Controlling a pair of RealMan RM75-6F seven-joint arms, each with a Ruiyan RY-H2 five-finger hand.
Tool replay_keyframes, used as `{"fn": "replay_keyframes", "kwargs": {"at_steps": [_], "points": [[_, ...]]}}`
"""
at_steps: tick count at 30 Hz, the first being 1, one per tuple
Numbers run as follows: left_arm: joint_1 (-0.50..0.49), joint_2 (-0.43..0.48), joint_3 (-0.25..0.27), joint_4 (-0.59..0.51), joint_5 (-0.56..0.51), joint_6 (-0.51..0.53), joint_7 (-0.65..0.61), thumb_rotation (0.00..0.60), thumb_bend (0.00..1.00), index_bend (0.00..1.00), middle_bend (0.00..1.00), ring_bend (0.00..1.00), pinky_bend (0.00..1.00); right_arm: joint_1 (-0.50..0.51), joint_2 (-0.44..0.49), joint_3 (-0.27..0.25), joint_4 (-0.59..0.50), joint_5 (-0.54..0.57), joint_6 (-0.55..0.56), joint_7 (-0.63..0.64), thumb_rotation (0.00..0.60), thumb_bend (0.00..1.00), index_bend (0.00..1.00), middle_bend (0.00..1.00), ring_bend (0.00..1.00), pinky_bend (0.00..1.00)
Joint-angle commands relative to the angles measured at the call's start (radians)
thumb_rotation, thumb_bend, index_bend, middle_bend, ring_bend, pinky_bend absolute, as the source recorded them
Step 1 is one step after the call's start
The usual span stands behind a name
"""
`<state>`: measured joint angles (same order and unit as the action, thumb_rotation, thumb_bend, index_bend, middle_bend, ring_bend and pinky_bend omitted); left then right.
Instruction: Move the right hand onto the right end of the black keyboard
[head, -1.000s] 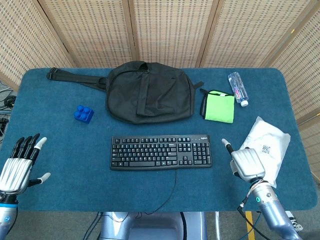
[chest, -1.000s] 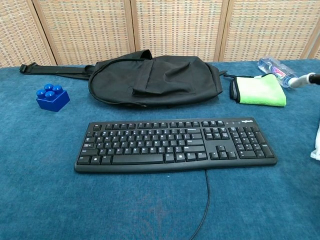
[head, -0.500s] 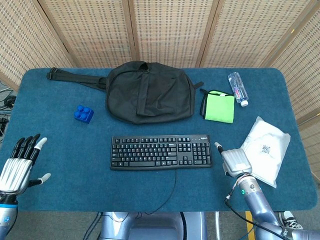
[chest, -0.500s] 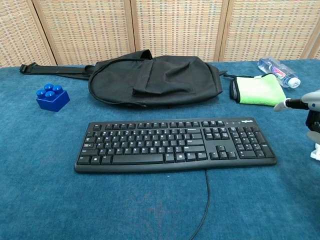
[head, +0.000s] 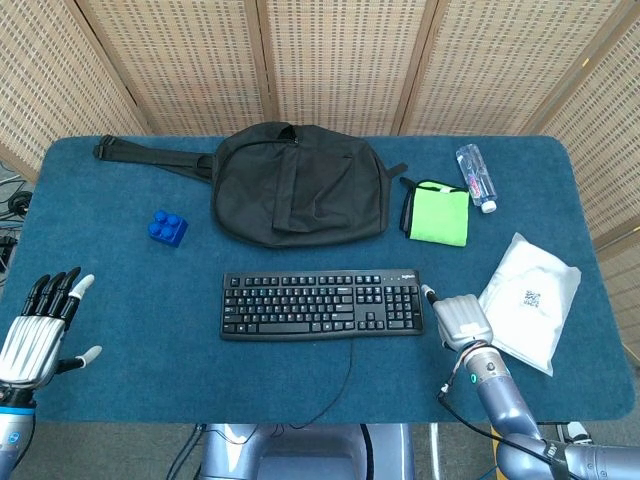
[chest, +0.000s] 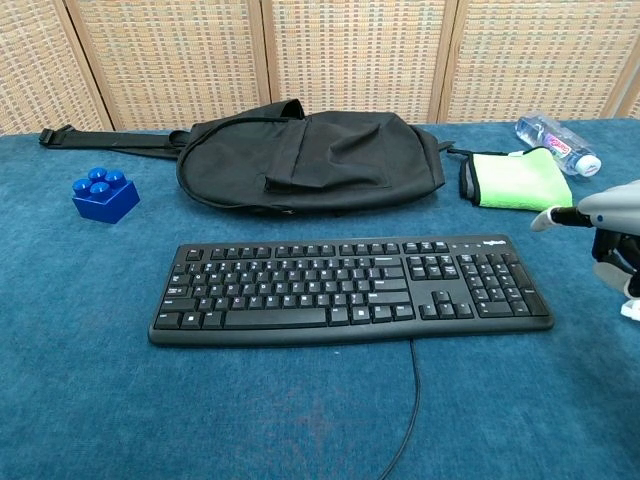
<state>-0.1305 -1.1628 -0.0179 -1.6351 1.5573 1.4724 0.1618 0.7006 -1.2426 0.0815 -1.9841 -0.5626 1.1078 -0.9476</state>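
Note:
The black keyboard (head: 322, 304) lies flat in the middle of the blue table, its cable running toward the front edge. In the chest view the keyboard (chest: 350, 290) spans most of the width. My right hand (head: 461, 320) hovers palm down just beside the keyboard's right end, one fingertip pointing at the number pad; it holds nothing. At the right edge of the chest view the right hand (chest: 608, 228) shows above and right of the keyboard's end, its other fingers bent downward. My left hand (head: 38, 325) rests at the front left with fingers spread, far from the keyboard.
A black bag (head: 290, 184) lies behind the keyboard. A blue block (head: 167, 228) sits at the left. A green cloth (head: 438, 213) and a water bottle (head: 476, 176) are at the back right. A white pouch (head: 529, 298) lies right of my right hand.
My right hand has slid left from over the white pouch to just beside the keyboard's right end. The left hand has not moved.

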Motion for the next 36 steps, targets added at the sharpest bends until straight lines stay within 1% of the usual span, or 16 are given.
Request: {"fn": "replay_keyframes", "kwargs": {"at_steps": [1,6,12,18,36], "points": [[0.000,0.001,-0.001,0.000,0.000,0.001,-0.001,0.600,0.00,0.00,0.00,0.00,0.00,0.024,-0.015,-0.004,0.017,0.034,-0.003,-0.005,0.600,0.67,0.00,0.71,0.62,0.46],[0.000,0.001,-0.001,0.000,-0.001,0.001,-0.001,0.600,0.00,0.00,0.00,0.00,0.00,0.054,-0.030,-0.005,0.041,0.078,-0.008,-0.009,0.600,0.67,0.00,0.71,0.62,0.46],[-0.002,0.002,-0.002,0.001,-0.005,-0.004,-0.003,0.600,0.00,0.00,0.00,0.00,0.00,0.104,-0.051,-0.008,0.081,0.158,-0.029,-0.020,0.600,0.72,0.00,0.71,0.62,0.46],[-0.004,0.001,-0.002,0.003,-0.010,-0.011,-0.003,0.600,0.00,0.00,0.00,0.00,0.00,0.134,-0.064,-0.020,0.109,0.197,-0.029,-0.019,0.600,0.72,0.00,0.71,0.62,0.46],[-0.006,0.004,-0.003,-0.002,-0.013,-0.014,-0.007,0.600,0.00,0.00,0.00,0.00,0.00,0.185,-0.097,-0.039,0.127,0.246,-0.028,-0.016,0.600,0.72,0.00,0.71,0.62,0.46]]}}
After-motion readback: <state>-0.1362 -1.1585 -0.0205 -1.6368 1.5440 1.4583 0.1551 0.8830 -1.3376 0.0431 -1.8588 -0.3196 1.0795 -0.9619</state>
